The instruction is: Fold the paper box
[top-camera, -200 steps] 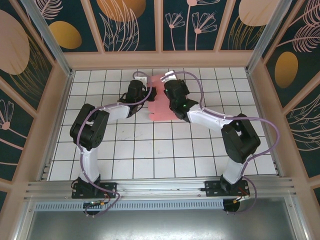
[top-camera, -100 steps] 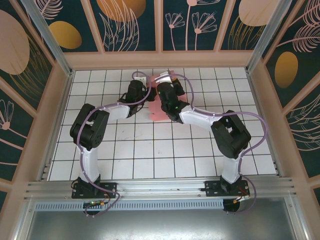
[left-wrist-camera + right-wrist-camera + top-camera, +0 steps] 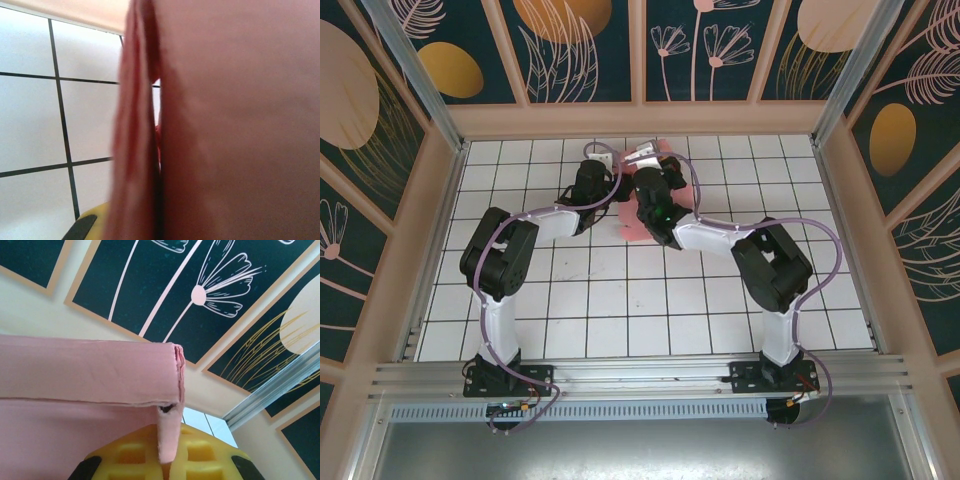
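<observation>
Paper box [image 3: 632,228]: pink thin card, part-folded, held raised by the far edge of the tiled worktop [image 3: 620,300], at its middle. It is judged light, floppy and easily creased, best taken at flap edges. A flap edge is pinched by the right gripper [image 3: 169,462]; the left gripper [image 3: 608,195] is pressed close, its jaws nearly shut.

The paper box [image 3: 632,230] sits far back on the table [image 3: 620,300], mid-width. The left gripper [image 3: 609,196] is against its left side, and the right gripper [image 3: 642,180] is over it from the right. Up close, a flap hangs between the right fingers [image 3: 200,460].
</observation>
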Tool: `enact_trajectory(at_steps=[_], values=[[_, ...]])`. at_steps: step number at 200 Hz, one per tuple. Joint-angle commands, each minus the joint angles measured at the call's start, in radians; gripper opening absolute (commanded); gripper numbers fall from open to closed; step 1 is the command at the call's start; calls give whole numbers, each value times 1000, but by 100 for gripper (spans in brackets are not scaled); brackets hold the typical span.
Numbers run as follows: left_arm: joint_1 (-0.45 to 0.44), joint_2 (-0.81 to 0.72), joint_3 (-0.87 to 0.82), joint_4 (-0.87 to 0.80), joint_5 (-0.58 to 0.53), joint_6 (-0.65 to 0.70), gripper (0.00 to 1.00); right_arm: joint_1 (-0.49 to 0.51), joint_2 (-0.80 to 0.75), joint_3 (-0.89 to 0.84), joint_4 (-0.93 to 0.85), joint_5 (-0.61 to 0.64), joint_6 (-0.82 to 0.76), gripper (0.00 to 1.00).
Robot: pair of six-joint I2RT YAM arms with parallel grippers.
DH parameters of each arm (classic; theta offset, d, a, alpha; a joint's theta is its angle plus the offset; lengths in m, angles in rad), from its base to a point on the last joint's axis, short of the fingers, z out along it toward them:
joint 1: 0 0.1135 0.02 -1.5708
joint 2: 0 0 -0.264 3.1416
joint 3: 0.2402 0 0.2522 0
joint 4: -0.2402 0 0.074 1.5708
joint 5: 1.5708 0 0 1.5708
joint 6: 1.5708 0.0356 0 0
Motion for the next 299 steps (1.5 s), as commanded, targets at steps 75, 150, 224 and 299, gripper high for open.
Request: enact_trajectory(at_steps=[75,150,224,299], values=[[-18,-39,53,-74,-65,-43,0,12,-202,-55,-275,-431,315,88],[-18,-34,109,-199,-110,-36,0,-95,-492,-228,-273,-815,600,91],[-8,12,351,-741,-100,436,0,-293,-585,-301,-334,-981,792,89],[-11,82,489,-1422,-352,681,0,-340,-550,-311,-396,-1037,775,89]])
